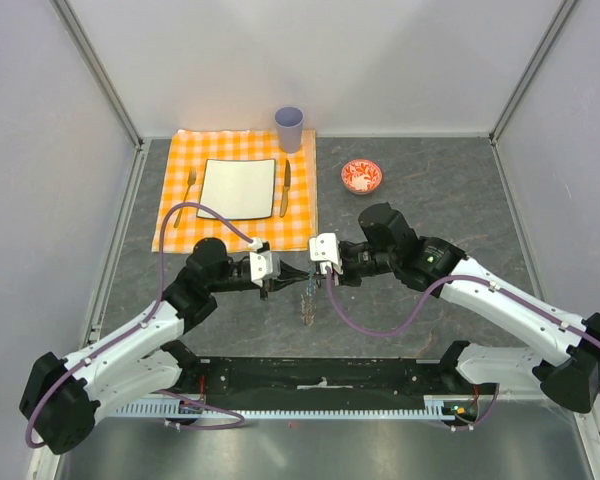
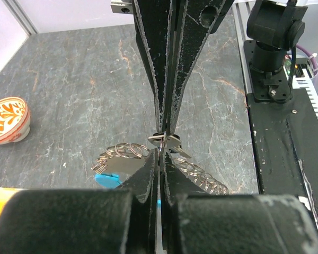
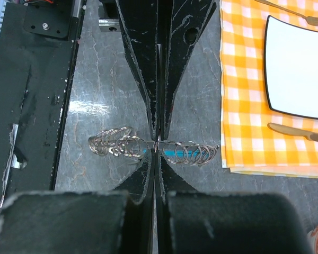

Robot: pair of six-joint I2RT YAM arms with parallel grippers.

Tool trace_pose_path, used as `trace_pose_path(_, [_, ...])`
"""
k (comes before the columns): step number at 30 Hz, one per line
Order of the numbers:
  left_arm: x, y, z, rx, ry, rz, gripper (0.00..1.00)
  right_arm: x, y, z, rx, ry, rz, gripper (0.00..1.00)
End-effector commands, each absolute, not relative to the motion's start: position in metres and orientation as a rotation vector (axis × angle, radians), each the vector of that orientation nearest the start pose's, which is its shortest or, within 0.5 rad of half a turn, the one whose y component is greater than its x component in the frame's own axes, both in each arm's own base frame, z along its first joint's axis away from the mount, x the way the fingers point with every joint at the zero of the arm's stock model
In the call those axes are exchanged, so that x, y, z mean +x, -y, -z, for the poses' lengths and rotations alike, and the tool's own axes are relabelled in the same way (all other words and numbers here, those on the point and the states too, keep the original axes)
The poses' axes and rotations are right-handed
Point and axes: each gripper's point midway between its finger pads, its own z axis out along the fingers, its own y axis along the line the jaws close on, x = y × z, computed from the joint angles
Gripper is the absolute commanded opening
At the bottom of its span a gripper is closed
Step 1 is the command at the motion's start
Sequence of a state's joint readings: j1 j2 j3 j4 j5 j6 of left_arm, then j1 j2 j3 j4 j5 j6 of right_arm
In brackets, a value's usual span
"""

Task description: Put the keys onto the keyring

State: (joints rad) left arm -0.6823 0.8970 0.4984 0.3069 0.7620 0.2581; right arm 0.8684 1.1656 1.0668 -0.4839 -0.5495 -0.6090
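Keyring (image 1: 307,300): loop of grey metal coils with a blue segment (image 3: 175,153); mid-counter (image 1: 430,210), between the two arms, just on the near side of the mat (image 1: 230,237); held up off the counter, hanging from the tips of both closed grippers
Left jaws: pressed together, no gap at the tips; tips nip the coils about midway along the keyring, tip to tip with the right jaws
Right jaws: closed tight as well, tips on the same stretch of coil, coming in from the opposite side
Silvery tab (image 2: 167,139): small flat piece right where the two sets of tips meet; key or link, cannot tell
Bowl (image 1: 361,177): red and white, on bare counter to the right of the mat, well apart from the keyring
Mat: orange and white check, far left part of the counter
Plate (image 1: 238,188): white, rectangular, centred on the mat
Fork (image 1: 187,190): on the mat, left of the plate
Knife (image 1: 285,187): on the mat, right of the plate
Cup (image 1: 289,128): blue-grey, upright at the mat's far edge, beyond the knife
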Motion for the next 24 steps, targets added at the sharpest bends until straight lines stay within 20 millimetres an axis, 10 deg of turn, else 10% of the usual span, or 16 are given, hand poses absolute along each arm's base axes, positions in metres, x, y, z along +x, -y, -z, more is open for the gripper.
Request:
trace_pose_path(1, [0.167, 0.291, -0.256, 1.248, -1.093, 0.961, 0.02, 0.167, -0.326, -0.261, -1.639, -1.237, -0.771, 0.00])
trace_pose_path(24, [0.185, 0.294, -0.252, 1.194, -1.241, 0.944, 0.02, 0.165, -0.320, -0.265, -1.645, -1.201, -0.725, 0.00])
